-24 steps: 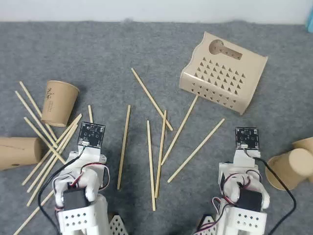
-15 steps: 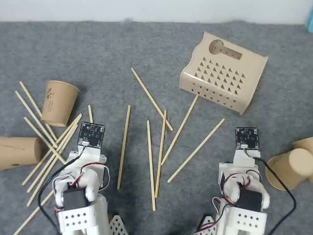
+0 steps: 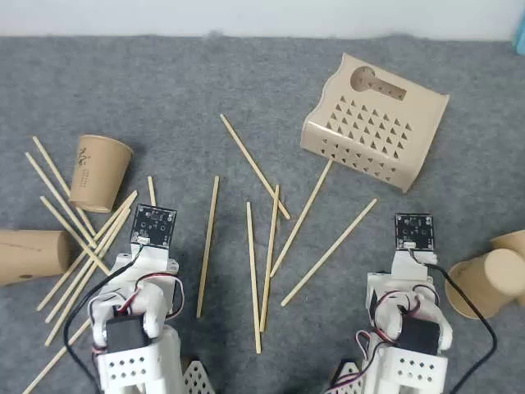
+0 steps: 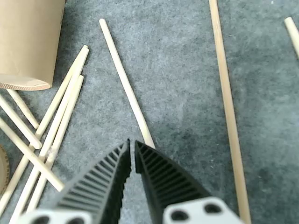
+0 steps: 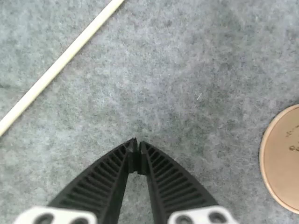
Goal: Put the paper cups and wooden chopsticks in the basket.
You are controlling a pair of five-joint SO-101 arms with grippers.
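basket (image 3: 373,123) on its side, far right part of table (image 3: 164,82). printed paper cup (image 3: 98,172) near left edge, second cup (image 3: 33,256) lying at left edge, two cups (image 3: 488,283) at right edge. chopsticks (image 3: 268,254) scattered mid table, bare grey felt along far edge. left gripper (image 4: 131,156) pressed together, empty, tips over a chopstick's mid-shaft. right gripper (image 5: 138,156) pressed together, empty. cup print unreadable.

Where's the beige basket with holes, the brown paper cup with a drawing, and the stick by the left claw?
Beige plastic basket with holes (image 3: 361,135): high view, holed side wall.
Brown paper cup with drawing (image 3: 102,176): high view, side wall.
Thin wooden chopstick (image 4: 126,84): left wrist view, mid-shaft.
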